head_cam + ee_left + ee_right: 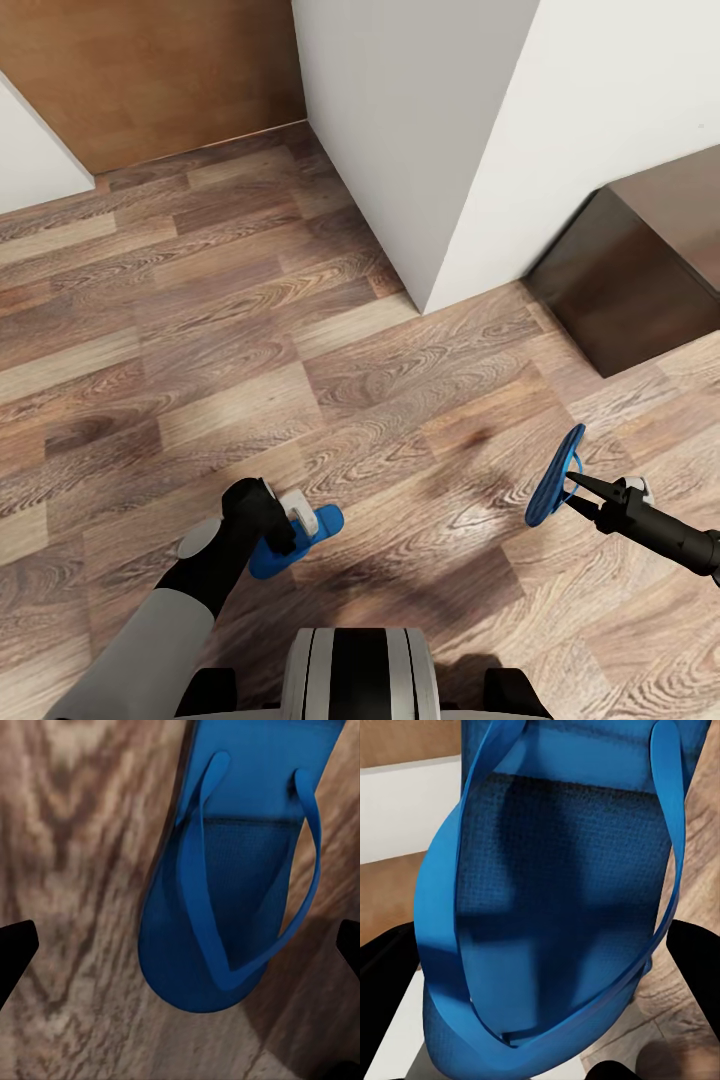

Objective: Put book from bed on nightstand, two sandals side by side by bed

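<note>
Two bright-blue sandals show. One sandal [312, 527] [225, 907] lies flat on the wood floor just ahead of my base, under my left gripper [288, 522] [180, 949], which is open; its black fingertips [15, 952] stand wide on either side of the sole, touching neither edge. The other sandal [553, 478] [547, 907] hangs on edge above the floor at the right, with my right gripper [578, 488] shut on it at the straps. The book is out of view.
A white wall corner [430, 150] juts toward me in the middle. A dark brown wooden furniture block [640, 270] stands at the right behind the held sandal. A brown wooden panel [150, 70] is at the far left. Plank floor [200, 330] spreads ahead.
</note>
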Controlling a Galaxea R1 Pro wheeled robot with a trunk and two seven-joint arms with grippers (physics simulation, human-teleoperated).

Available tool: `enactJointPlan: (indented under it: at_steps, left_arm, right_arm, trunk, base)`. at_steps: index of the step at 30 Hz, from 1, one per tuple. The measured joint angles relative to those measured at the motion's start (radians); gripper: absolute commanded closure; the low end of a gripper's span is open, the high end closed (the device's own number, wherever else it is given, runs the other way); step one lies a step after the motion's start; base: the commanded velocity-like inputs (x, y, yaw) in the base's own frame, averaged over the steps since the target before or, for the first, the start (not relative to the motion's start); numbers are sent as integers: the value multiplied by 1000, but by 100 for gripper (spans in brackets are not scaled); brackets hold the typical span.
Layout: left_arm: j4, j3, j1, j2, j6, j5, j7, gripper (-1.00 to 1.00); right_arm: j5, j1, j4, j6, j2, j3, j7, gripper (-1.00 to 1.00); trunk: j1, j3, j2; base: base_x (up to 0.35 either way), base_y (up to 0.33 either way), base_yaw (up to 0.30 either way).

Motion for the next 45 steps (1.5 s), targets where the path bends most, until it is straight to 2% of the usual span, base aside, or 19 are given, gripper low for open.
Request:
enactJointPlan:
  at_steps: [25,34,45]
  left_arm:
    - [1,0,0,-6,1,0,-3,-100]
    - [1,0,0,-8,2,0,-3,-100]
    - [2,0,0,-8,2,0,-2,-100]
  right_arm:
    - [0,0,-2,0,0,0,0,100]
    - [1,0,-1,-1,0,0,0,100]
    - [1,0,-1,-1,0,0,0,100]
  trunk:
    - [0,0,0]
    - [4,-35,-2]
    - [5,-39,-2]
  base:
    - [0,-33,0]
    - [0,0,0]
    - [0,0,0]
